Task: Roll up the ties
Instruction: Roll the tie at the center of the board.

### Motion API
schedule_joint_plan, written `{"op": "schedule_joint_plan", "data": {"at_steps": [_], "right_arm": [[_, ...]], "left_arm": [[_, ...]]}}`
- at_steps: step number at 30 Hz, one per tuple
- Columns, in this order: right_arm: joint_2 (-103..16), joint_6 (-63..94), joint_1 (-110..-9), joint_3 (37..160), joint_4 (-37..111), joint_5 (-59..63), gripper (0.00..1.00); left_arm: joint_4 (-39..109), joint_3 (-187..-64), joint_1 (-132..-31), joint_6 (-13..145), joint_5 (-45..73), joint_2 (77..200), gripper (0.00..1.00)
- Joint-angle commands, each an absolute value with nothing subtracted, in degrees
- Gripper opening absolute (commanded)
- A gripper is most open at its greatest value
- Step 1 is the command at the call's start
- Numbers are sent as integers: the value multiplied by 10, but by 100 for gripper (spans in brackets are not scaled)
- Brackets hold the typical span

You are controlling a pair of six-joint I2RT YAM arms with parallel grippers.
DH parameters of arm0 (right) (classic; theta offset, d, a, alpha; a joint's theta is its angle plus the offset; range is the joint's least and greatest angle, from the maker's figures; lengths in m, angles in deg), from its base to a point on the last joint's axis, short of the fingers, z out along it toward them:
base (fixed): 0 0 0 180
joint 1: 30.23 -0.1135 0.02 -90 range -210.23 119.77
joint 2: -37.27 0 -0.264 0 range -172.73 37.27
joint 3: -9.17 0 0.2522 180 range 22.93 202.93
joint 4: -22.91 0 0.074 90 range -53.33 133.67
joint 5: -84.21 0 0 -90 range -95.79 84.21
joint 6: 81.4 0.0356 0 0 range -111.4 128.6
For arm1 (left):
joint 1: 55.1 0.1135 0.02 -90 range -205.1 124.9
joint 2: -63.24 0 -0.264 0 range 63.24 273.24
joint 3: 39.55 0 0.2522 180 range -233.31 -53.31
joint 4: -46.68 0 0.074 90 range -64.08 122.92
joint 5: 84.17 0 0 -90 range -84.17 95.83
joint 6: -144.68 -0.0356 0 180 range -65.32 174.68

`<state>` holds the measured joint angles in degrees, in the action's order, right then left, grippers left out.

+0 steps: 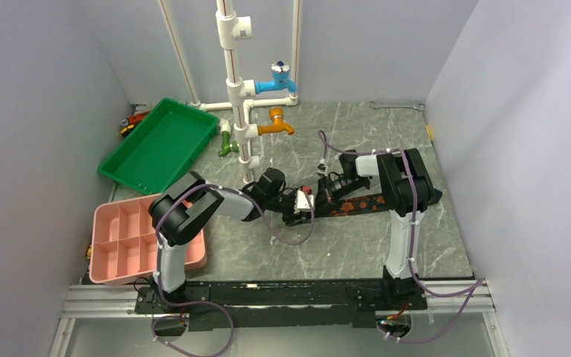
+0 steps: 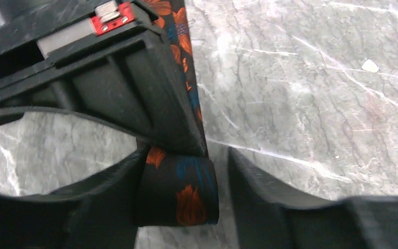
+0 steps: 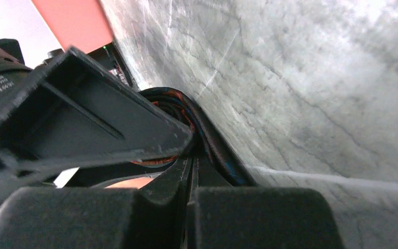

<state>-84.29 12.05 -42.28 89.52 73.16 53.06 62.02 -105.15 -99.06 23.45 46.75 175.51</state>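
Note:
The tie [image 1: 358, 204] is black with orange-red flowers and lies flat on the grey marbled table, running right from both grippers. Its left end is wound into a small roll [image 2: 179, 189]. My left gripper [image 1: 299, 209] is open and straddles that roll [image 2: 185, 174]: its left finger [image 2: 109, 197] touches the roll and its right finger [image 2: 269, 192] stands a little apart. My right gripper [image 1: 326, 195] reaches in from above, its black body [image 2: 109, 88] over the tie. In the right wrist view its jaws [image 3: 192, 150] are shut at the coiled tie edge [image 3: 184, 106].
A green tray [image 1: 160, 145] sits at the back left and a pink divided box [image 1: 126, 242] at the near left. A white pipe stand [image 1: 238, 111] with blue and orange taps rises behind the grippers. A wrench [image 1: 398, 105] lies at the back right.

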Motion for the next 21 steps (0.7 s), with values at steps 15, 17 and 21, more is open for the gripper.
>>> {"op": "schedule_joint_plan", "data": {"at_steps": [15,17,21], "right_arm": [[-710,13,-325,928,834,460,13],[-719,-24,-283,946,879,416,13],[-743,-71,-198,958,930,311,12]], "left_arm": [[435,-1043,-980,289,404,1773,22],[432,-1041,-978,287,395,1774,24],[412,-1057,-972,289,386,1785,24]]}}
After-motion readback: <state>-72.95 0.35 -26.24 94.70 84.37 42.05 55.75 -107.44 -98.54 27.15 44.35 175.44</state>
